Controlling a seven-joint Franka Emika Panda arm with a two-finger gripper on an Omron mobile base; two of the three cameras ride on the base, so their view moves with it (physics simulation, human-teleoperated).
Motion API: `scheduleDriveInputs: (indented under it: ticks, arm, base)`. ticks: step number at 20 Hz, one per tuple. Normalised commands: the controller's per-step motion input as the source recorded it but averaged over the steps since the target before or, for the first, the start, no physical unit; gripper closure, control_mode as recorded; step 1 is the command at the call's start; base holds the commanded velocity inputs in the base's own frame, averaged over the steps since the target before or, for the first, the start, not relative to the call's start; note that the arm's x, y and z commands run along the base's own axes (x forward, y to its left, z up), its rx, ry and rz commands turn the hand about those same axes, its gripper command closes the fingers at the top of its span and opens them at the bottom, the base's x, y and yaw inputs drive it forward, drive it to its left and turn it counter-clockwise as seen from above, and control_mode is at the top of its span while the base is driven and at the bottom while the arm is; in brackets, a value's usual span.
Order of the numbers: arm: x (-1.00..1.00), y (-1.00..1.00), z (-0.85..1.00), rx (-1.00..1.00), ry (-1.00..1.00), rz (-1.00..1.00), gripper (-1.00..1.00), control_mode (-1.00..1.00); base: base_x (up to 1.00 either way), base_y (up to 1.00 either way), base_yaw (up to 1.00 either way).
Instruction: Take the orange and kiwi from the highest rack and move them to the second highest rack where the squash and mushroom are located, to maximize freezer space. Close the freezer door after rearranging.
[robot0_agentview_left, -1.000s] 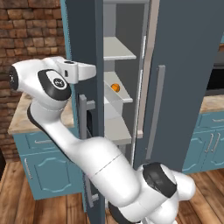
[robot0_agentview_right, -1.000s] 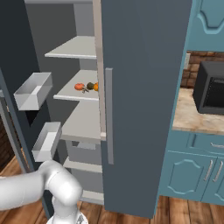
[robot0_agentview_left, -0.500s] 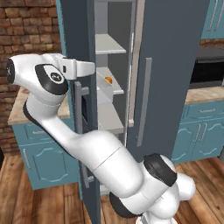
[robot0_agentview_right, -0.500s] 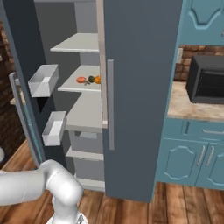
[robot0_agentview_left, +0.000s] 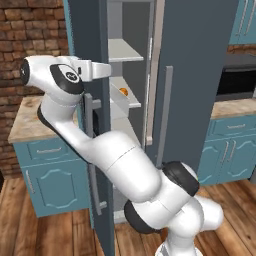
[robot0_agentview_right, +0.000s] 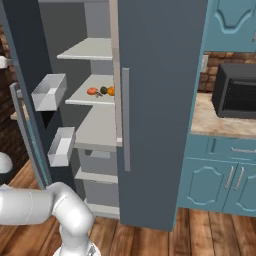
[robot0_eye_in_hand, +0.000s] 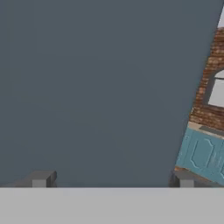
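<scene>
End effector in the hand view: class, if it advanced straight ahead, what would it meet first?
Probably the freezer door: its flat grey face lies directly beyond the end effector, though the depth is unclear.

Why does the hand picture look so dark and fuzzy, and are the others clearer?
Hand view: the flat dark grey freezer door sits right in front of the camera, so it looks plain and soft, and the brick wall beside it is blurry. Right base view: brighter, with the small fruits on the white shelf showing as clear colours. Left base view: sharp, with soft shading on the white robot arm.
</scene>
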Motion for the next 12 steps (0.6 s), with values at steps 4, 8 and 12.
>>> scheduleDriveInputs:
  ticks: [4, 8, 12]
  arm:
    - [0.88, -0.46, 0.00, -0.05, 0.08, -0.02, -1.00, -1.00]
    - [0.58, -1.00, 0.00, -0.01, 0.03, -0.02, -1.00, -1.00]
    - [0.19, -1.00, 0.00, -0.04, -0.07, 0.05, -1.00, -1.00]
  base:
    - [0.00, 0.00, 0.00]
    - [0.00, 0.00, 0.00]
    - [0.00, 0.00, 0.00]
